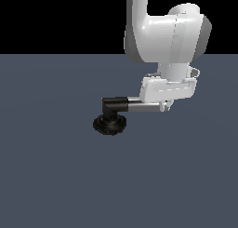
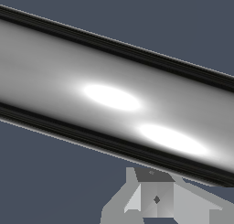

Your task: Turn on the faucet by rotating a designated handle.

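The faucet [image 1: 110, 124] has a black ribbed round base on the floor and a short black elbow stem [image 1: 114, 103]. The chrome handle [image 1: 142, 106] runs level from the elbow toward the exterior view's right. My gripper [image 1: 166, 106] hangs from the white arm at the handle's far end, touching or nearly touching it. In the wrist view the chrome handle [image 2: 114, 99] fills the picture as a slanted bar. My gripper [image 2: 156, 199] shows beside the bar, its fingers together with no gap and nothing between them.
The floor [image 1: 56, 176] is a flat dark blue-grey surface around the faucet. The large white arm [image 1: 162, 36] rises above and behind the handle's free end.
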Robot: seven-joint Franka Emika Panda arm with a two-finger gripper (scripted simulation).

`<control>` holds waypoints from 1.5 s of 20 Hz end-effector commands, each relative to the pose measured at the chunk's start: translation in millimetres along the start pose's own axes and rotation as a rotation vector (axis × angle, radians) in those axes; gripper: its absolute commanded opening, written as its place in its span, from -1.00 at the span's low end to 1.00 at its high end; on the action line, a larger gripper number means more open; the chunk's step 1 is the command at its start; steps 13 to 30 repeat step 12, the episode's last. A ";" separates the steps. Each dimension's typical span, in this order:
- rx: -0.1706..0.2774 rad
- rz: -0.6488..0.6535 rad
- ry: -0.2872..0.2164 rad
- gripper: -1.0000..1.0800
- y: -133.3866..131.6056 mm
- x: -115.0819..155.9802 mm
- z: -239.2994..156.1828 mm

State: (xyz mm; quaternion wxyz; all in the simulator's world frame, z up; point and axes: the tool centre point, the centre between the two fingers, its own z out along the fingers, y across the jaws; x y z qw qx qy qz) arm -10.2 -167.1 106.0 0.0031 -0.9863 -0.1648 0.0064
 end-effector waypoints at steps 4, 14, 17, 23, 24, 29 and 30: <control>-0.007 -0.003 0.010 -1.00 13.0 18.0 -3.1; -0.008 -0.001 0.011 -1.00 27.9 33.6 -3.8; -0.008 -0.001 0.011 -1.00 27.9 33.6 -3.8; -0.008 -0.001 0.011 -1.00 27.9 33.6 -3.8; -0.008 -0.001 0.011 -1.00 27.9 33.6 -3.8; -0.008 -0.001 0.011 -1.00 27.9 33.6 -3.8; -0.008 -0.001 0.011 -1.00 27.9 33.6 -3.8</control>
